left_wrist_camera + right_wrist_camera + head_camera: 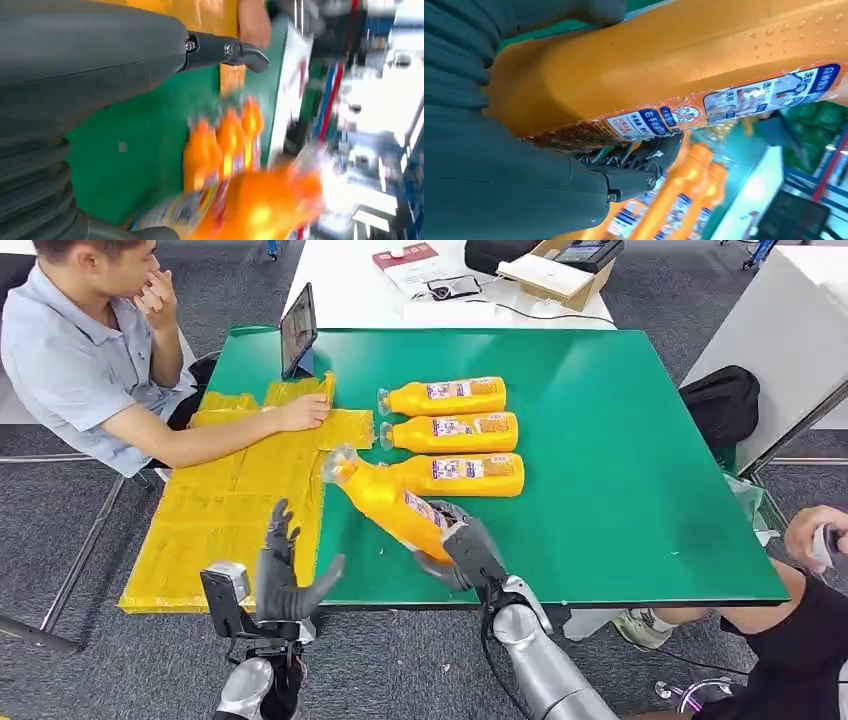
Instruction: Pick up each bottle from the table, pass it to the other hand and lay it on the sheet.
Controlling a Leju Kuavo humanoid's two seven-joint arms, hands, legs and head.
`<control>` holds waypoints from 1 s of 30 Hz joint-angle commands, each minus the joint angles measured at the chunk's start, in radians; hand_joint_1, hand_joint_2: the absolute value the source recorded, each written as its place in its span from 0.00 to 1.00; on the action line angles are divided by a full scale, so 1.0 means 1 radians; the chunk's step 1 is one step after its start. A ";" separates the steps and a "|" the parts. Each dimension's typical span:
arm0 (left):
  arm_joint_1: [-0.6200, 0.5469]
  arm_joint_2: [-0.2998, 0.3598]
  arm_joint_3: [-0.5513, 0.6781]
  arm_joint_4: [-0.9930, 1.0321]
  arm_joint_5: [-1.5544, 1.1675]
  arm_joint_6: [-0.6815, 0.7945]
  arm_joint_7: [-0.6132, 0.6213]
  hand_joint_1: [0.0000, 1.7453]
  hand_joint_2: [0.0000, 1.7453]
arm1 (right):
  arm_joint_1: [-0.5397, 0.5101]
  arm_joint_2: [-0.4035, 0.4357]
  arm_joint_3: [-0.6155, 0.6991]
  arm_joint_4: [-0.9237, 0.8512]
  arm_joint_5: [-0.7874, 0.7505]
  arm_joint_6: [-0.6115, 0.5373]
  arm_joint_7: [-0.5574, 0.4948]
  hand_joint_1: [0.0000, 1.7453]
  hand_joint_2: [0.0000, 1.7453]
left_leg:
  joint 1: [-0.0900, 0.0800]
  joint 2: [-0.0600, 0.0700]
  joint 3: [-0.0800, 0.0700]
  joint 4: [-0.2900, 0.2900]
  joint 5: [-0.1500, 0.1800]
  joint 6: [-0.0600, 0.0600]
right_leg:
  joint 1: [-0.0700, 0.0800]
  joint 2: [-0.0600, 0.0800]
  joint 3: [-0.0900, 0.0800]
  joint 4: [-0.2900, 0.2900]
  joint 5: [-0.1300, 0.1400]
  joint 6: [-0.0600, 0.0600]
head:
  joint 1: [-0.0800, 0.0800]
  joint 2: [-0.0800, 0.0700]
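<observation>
My right hand grips the base of an orange bottle and holds it tilted above the green table, clear cap end toward the yellow sheet. In the right wrist view the held bottle lies across my right hand. My left hand hovers open at the sheet's near edge, fingers spread, apart from the bottle. The left wrist view shows that left hand with the held bottle blurred beyond it. Three more orange bottles lie side by side on the table.
A person sits at the left with one hand resting on the sheet's far part. A tablet stands at the table's far left. Another person's hand is at the right edge, and a black bag sits beyond the table's right side.
</observation>
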 commanded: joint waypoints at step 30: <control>-0.071 0.065 -0.119 0.148 0.089 0.022 -0.036 0.00 1.00 | 0.015 0.101 0.543 0.152 0.052 -0.193 -0.202 1.00 1.00 | 0.001 0.000 -0.002 -0.001 -0.001 -0.001 | 0.002 0.000 -0.002 -0.001 -0.002 -0.002 | 0.000 0.000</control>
